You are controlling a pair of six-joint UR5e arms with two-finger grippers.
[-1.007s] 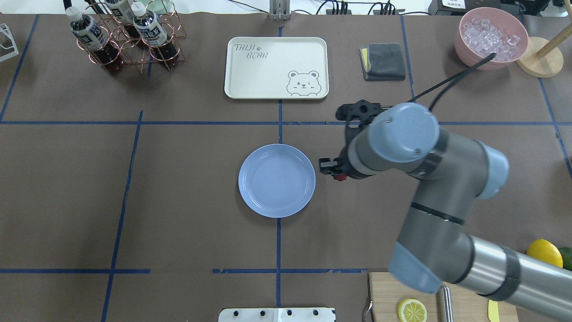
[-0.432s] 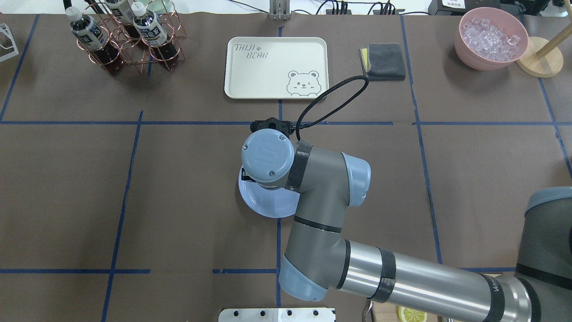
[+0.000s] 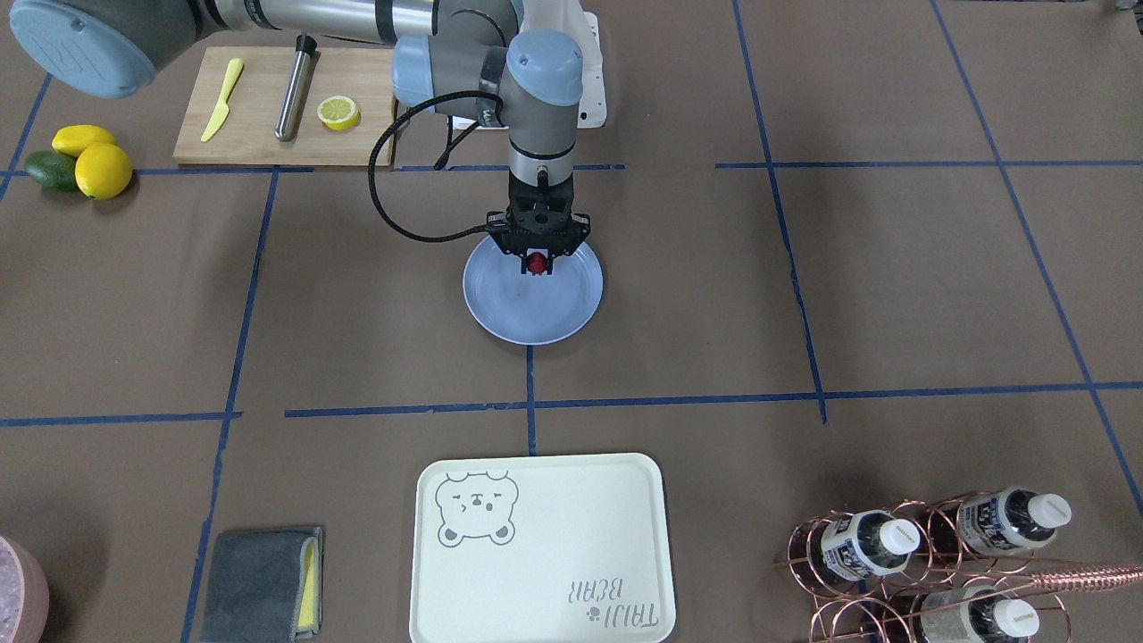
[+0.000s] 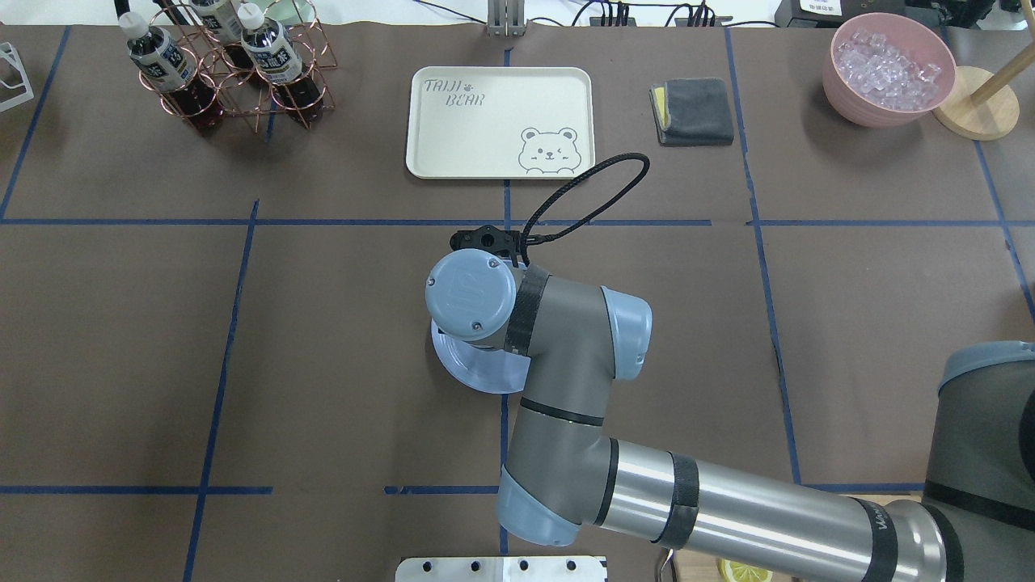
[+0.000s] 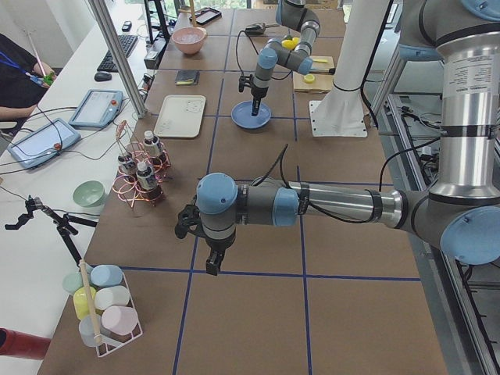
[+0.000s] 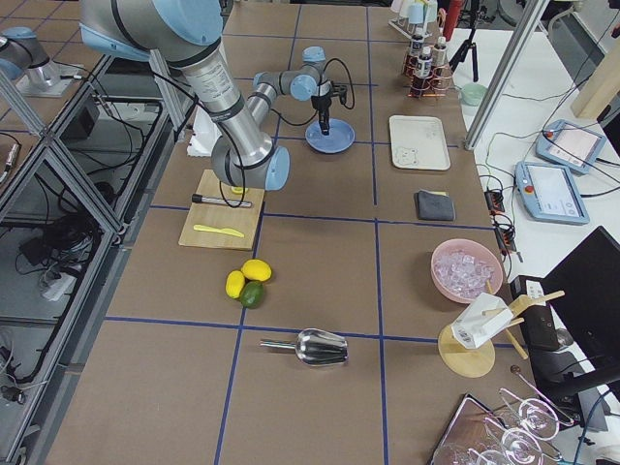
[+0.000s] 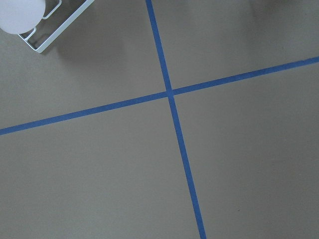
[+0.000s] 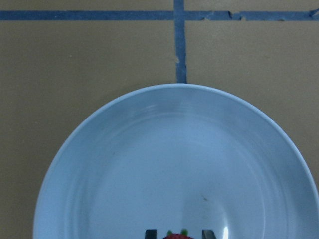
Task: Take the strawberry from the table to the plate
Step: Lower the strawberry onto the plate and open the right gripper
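The tiny dark-red strawberry [image 3: 537, 263] hangs between the fingers of my right gripper [image 3: 536, 260], which is shut on it just above the far half of the round blue-grey plate [image 3: 536, 318]. The right wrist view looks straight down into the plate [image 8: 174, 159], with the strawberry [image 8: 177, 236] at the bottom edge between two fingertips [image 8: 150, 233]. From overhead, the right arm's wrist hides the gripper and most of the plate [image 4: 477, 370]. My left gripper [image 5: 211, 262] hovers over brown-paper table [image 7: 99, 174] far off at the left end; it is empty, but I cannot tell whether it is open or closed.
A cream bear tray [image 4: 500, 121] lies beyond the plate, a grey cloth [image 4: 694, 111] and a pink bowl of ice [image 4: 889, 69] to its right. A copper bottle rack [image 4: 226, 69] stands at the far left. Cutting board [image 3: 268, 107] and lemons [image 3: 89, 161] lie near the robot.
The right arm swung left with the strawberry, from just right of the plate to over it. Since 0.4 s ago it has shifted only slightly.
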